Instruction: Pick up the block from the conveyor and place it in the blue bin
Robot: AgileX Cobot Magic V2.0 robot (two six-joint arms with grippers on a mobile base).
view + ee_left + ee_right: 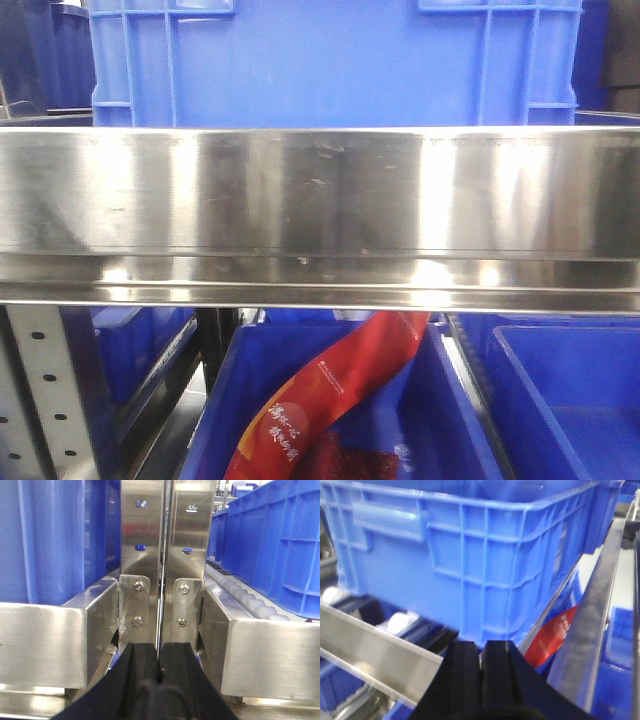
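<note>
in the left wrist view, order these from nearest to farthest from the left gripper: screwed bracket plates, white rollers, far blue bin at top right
1. Screwed bracket plates, just above the shut left gripper, centre.
2. White rollers, running back on the right.
3. Far blue bin, small at top right, behind everything.

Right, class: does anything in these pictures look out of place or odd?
One thing: a red packet with printed lettering lies slanted in the lower blue bin under the steel rail, one end propped up toward the rail. It shows again beside the right claw. No block is visible. Both claws are shut and empty.
</note>
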